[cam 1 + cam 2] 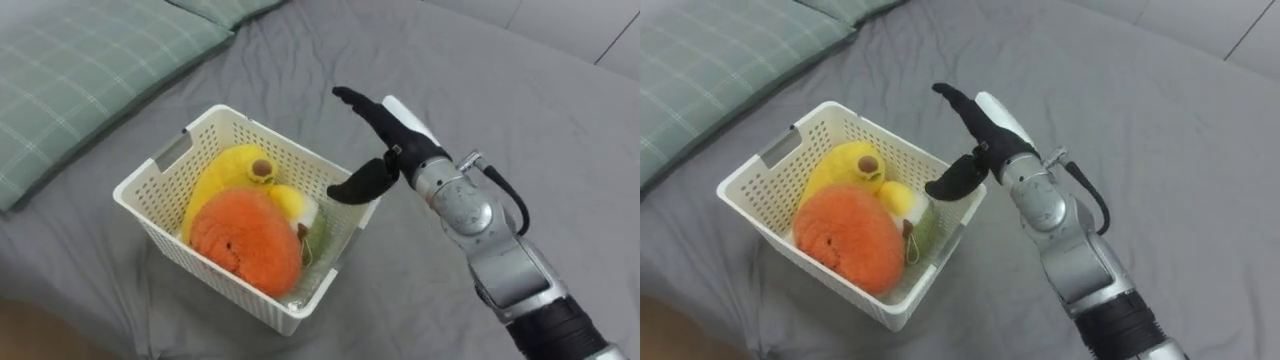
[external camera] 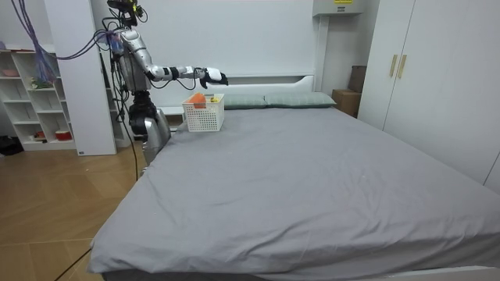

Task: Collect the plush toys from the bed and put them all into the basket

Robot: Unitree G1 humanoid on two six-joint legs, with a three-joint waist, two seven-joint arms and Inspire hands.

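A white slatted basket [image 1: 160, 195] [image 1: 760, 170] [image 2: 205, 117] sits on the grey bed. Inside lie a yellow plush toy [image 1: 235, 172] [image 1: 845, 165] and an orange plush toy [image 1: 245, 238] [image 1: 845, 240], with a small greenish toy [image 1: 316, 238] tucked at the right side. My right hand [image 1: 385, 150] [image 1: 985, 140] hovers above the basket's right rim, open, with straight fingers pointing away and the thumb hanging down over the rim. It holds nothing. In the room view I stand at the bed's head corner with the right hand [image 2: 211, 76] reaching over the basket.
A green checked pillow [image 1: 70, 80] lies left of the basket. The grey sheet [image 1: 520, 110] spreads wide to the right and beyond. The room view has white shelves [image 2: 35, 94] behind me and a wardrobe [image 2: 422, 70] at the room view's right.
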